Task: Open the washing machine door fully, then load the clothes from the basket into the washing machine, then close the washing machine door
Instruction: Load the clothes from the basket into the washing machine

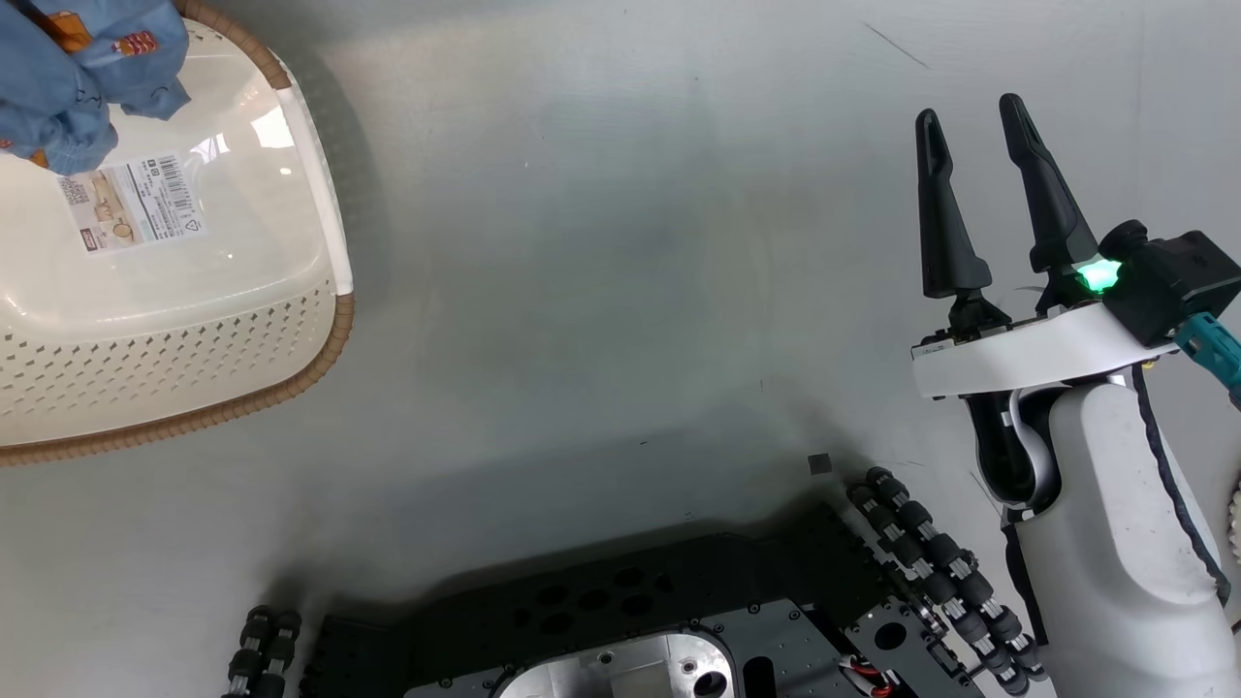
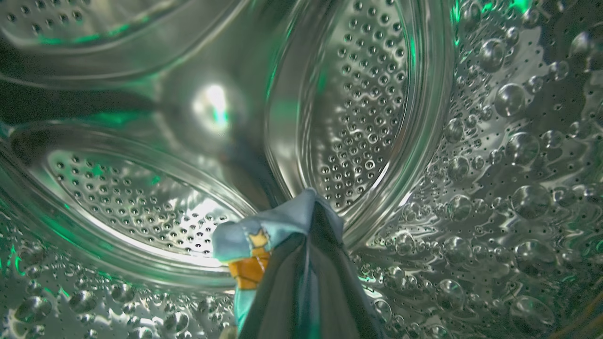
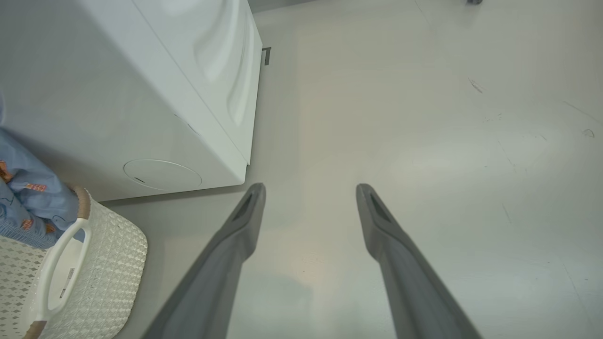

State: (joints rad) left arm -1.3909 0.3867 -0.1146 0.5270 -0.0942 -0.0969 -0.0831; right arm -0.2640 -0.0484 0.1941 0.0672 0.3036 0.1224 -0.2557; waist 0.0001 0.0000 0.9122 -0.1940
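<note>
One basket [image 1: 325, 242] holds one clothes bundle [image 1: 82, 68]; right pincer [image 1: 970, 109] gapes empty. Left wrist view adds the washing machine drum [image 2: 367, 117], left pincer [image 2: 306, 254] clenched on one garment [image 2: 247, 242].

Glossy dimpled metal drum [image 2: 358, 117]; soft cloth clothes [image 2: 282, 219]; perforated plastic basket [image 1: 145, 378]

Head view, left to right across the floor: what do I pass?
Basket → robot's wheeled base → right tool, open, fingers pointing up the view.
</note>
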